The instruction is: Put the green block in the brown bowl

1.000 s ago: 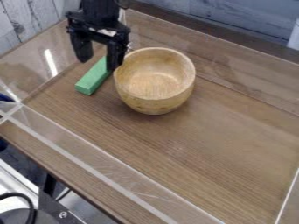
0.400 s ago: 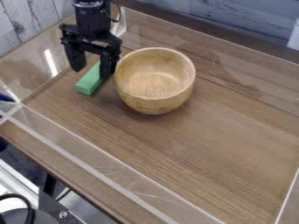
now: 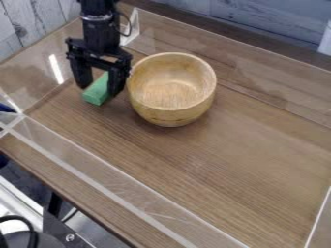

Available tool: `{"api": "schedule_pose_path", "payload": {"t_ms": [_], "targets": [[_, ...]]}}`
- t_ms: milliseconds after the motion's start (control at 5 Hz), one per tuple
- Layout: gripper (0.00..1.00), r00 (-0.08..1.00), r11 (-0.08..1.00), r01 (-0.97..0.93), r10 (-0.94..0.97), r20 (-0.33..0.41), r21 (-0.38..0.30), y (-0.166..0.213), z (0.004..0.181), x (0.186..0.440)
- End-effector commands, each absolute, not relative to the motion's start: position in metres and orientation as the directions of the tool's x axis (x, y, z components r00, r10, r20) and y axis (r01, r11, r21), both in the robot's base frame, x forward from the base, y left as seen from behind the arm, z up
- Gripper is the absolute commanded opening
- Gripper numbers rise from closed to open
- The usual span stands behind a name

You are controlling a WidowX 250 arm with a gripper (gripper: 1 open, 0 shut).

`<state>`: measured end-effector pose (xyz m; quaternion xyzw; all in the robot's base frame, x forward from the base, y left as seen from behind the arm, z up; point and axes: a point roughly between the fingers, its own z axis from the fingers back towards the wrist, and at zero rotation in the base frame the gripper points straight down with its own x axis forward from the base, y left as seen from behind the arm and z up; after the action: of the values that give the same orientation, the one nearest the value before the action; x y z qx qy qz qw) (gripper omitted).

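The green block (image 3: 96,93) lies flat on the wooden table, just left of the brown bowl (image 3: 171,88). My black gripper (image 3: 99,83) points straight down over the block, open, with one finger on each side of it. The fingers hide the block's far end; only its near end shows. I cannot tell whether the fingertips touch the table. The bowl stands upright with nothing inside, its rim close to my right finger (image 3: 120,81).
Clear acrylic walls (image 3: 77,174) fence the table along the front and left edges. A whitewashed plank wall (image 3: 33,19) rises behind the left corner. Bare wood stretches to the right of and in front of the bowl.
The gripper has come down and shifted slightly left, from above the block's far end to straddling it. Its jaws stayed open. Block and bowl have not moved.
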<state>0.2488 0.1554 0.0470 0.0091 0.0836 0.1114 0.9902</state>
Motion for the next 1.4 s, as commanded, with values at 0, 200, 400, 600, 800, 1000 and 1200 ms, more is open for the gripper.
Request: {"api": "schedule_pose_path", "payload": {"t_ms": [0, 200, 400, 600, 800, 1000, 1200], "targets": [[1.00, 0.967, 0.973, -0.224, 0.229, -0.107, 0.055, 0.167, 0.056, 0.262], [1.00, 0.968, 0.974, -0.221, 0.226, -0.111, 0.054, 0.169, 0.051, 0.266], [1.00, 0.968, 0.974, -0.220, 0.225, -0.113, 0.051, 0.171, 0.048, 0.269], [1.00, 0.968, 0.974, -0.219, 0.224, -0.115, 0.049, 0.172, 0.045, 0.271], [1.00, 0.969, 0.975, -0.217, 0.220, -0.114, 0.045, 0.173, 0.044, 0.273], [1.00, 0.968, 0.975, -0.218, 0.222, -0.118, 0.045, 0.174, 0.040, 0.276], [1.00, 0.967, 0.974, -0.221, 0.225, -0.121, 0.046, 0.175, 0.036, 0.278]]}}
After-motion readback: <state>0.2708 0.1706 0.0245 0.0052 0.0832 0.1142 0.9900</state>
